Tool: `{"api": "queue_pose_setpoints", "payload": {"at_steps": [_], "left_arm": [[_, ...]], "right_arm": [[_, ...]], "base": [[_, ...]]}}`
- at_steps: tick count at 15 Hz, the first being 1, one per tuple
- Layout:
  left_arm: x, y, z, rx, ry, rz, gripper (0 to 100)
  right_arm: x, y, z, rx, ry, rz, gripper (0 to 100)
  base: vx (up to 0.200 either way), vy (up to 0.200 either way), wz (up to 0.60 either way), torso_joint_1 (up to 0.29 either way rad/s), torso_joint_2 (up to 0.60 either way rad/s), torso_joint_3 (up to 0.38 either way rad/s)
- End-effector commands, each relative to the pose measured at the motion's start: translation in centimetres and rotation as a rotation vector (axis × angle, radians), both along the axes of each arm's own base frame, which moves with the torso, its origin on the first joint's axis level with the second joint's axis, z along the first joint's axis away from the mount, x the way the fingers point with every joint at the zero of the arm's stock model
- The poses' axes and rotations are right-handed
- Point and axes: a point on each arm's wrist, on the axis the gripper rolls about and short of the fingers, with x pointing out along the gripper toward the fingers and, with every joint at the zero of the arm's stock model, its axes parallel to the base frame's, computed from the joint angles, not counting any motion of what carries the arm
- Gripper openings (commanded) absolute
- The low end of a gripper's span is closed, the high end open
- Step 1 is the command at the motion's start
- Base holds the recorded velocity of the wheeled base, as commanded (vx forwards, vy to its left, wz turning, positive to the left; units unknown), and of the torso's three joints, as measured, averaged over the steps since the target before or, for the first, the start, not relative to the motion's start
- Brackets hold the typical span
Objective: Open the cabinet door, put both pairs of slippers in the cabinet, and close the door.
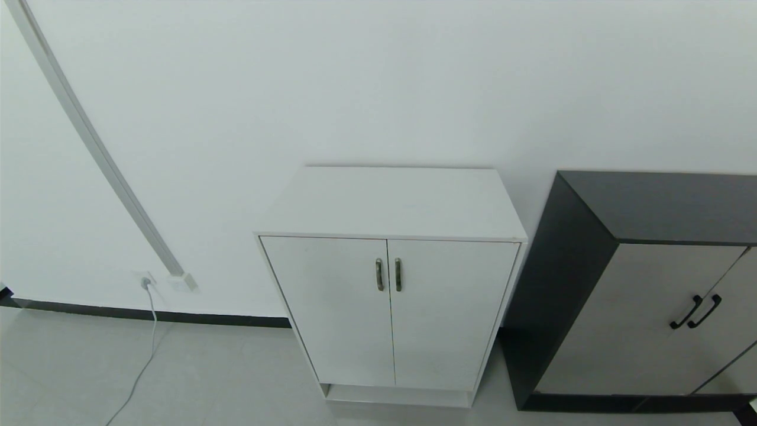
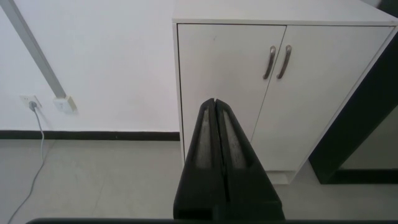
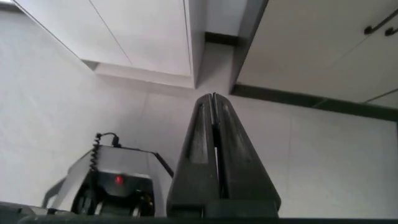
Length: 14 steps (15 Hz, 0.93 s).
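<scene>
White cabinet (image 1: 390, 201) is standing against the wall with both doors lying flat and closed, and its two metal handles (image 1: 379, 274) are sitting side by side at the centre seam. A dark cabinet (image 1: 562, 266) is crowding its right edge, just beside it, with only a slim gap showing between them. The grey floor (image 1: 207, 378) is lying open in front and off to the left, where a thin cable (image 1: 151, 331) is trailing down from a wall socket (image 1: 145, 280). The left hand (image 2: 215, 102) is hanging well back from the left door, fingers pressed together and aiming at it. The right hand (image 3: 213, 96) is also pinched together, tilting low toward the floor by that gap.
</scene>
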Motion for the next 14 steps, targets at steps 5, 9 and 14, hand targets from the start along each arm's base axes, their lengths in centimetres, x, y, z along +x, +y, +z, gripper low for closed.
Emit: {"api": "queue_pose_setpoints", "payload": {"at_steps": [5,9,14], "left_arm": [[0.0,0.0,0.0,0.002,0.001,0.002,0],[0.0,0.0,0.0,0.002,0.001,0.002,0],[0.0,0.0,0.0,0.002,0.001,0.002,0]], "right_arm": [[-2.0,-0.7,-1.5,0.029,-0.020,0.048,0],[-2.4,-0.8,-1.4,0.051,-0.042,0.090,0],[-2.8,-0.9,-1.5,0.080,-0.078,0.151,0]], "base": [[0.000,0.000,0.00,0.000,0.00,0.000],[0.000,0.000,0.00,0.000,0.00,0.000],[0.000,0.000,0.00,0.000,0.00,0.000]]}}
